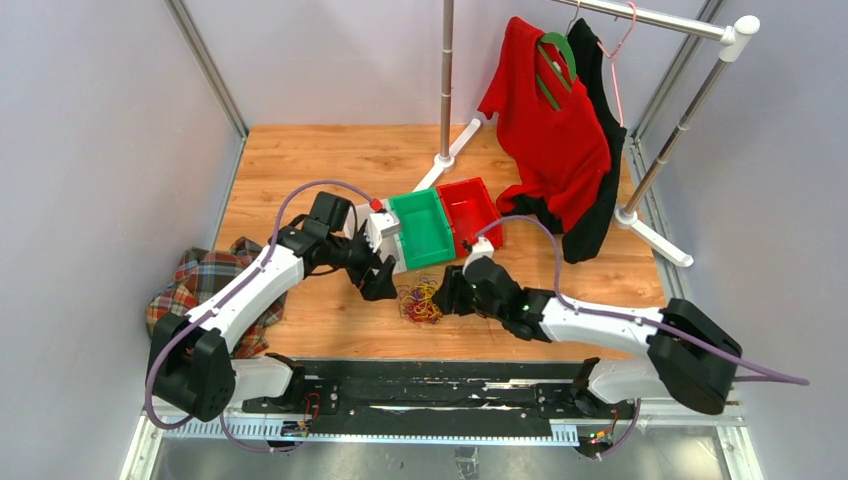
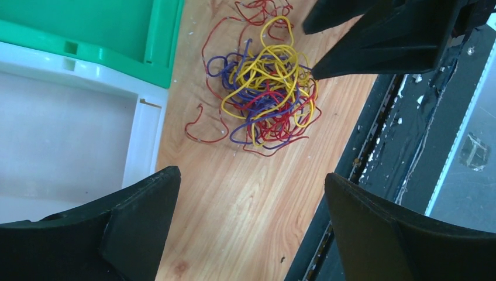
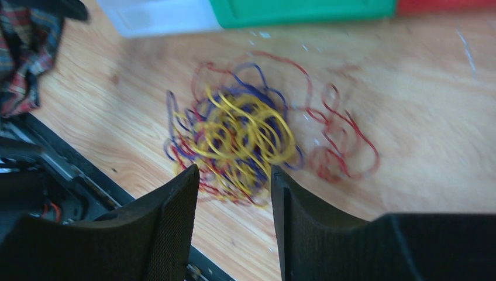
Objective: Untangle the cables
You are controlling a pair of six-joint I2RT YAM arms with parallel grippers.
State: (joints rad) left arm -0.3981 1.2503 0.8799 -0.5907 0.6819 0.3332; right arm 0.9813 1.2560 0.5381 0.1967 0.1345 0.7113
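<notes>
Your left tool (image 1: 380, 280) is hovering spread wide at centre frame while your right tool (image 3: 234, 175), half-spread, is hovering at the cables' (image 3: 240, 134) right edge.

A robotics lab test cell, seen from above. Plain pale grey walls (image 1: 100, 150) framed by bare metal posts (image 1: 205, 65) box in a wooden table (image 1: 330, 160). Two white and black robot arms, the left arm (image 1: 250, 290) and the right arm (image 1: 600, 320), are bolted to a black rail (image 1: 430, 395) along the near edge, with lilac hoses running along them. The things on the table look like staged props: a metal clothes rail (image 1: 650, 15) holding a red shirt (image 1: 545, 130) on a green hanger (image 1: 555, 50), a green bin (image 1: 422, 228), a red bin (image 1: 470, 208), a white bin (image 1: 385, 232), a checked cloth (image 1: 200, 275) and a tangle of thin coloured wires (image 1: 420, 300).
</notes>
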